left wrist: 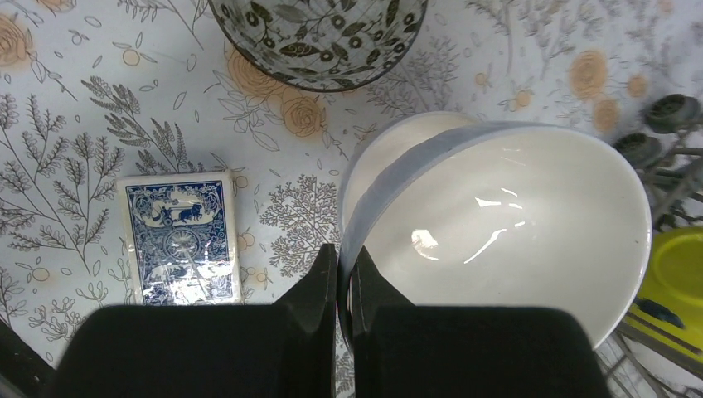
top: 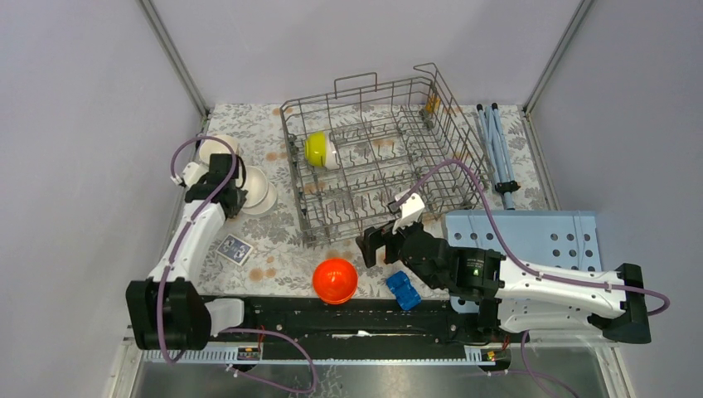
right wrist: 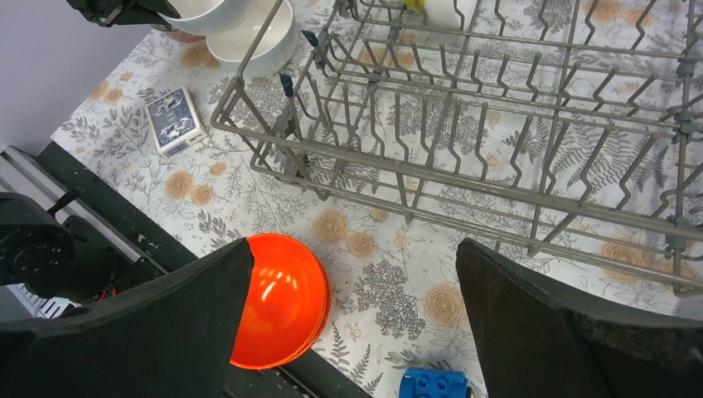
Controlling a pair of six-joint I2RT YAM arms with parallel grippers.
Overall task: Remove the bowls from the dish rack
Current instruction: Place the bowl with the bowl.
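The grey wire dish rack (top: 373, 157) stands mid-table and holds a yellow-green bowl (top: 319, 150) on its side. My left gripper (left wrist: 344, 253) is shut on the rim of a white bowl (left wrist: 506, 215), left of the rack (top: 259, 189). In the right wrist view that bowl (right wrist: 207, 10) is over a second white bowl (right wrist: 261, 37). A patterned bowl (left wrist: 319, 37) sits just beyond. An orange bowl (top: 335, 280) stands upright near the front edge. My right gripper (right wrist: 352, 249) is open and empty above the cloth between the orange bowl (right wrist: 286, 303) and the rack (right wrist: 464, 124).
A blue card deck (top: 235, 249) lies left of the orange bowl. A blue toy car (top: 404, 290) sits by the right gripper. A light-blue perforated board (top: 530, 236) lies under the right arm. A folded blue stand (top: 497, 149) lies right of the rack.
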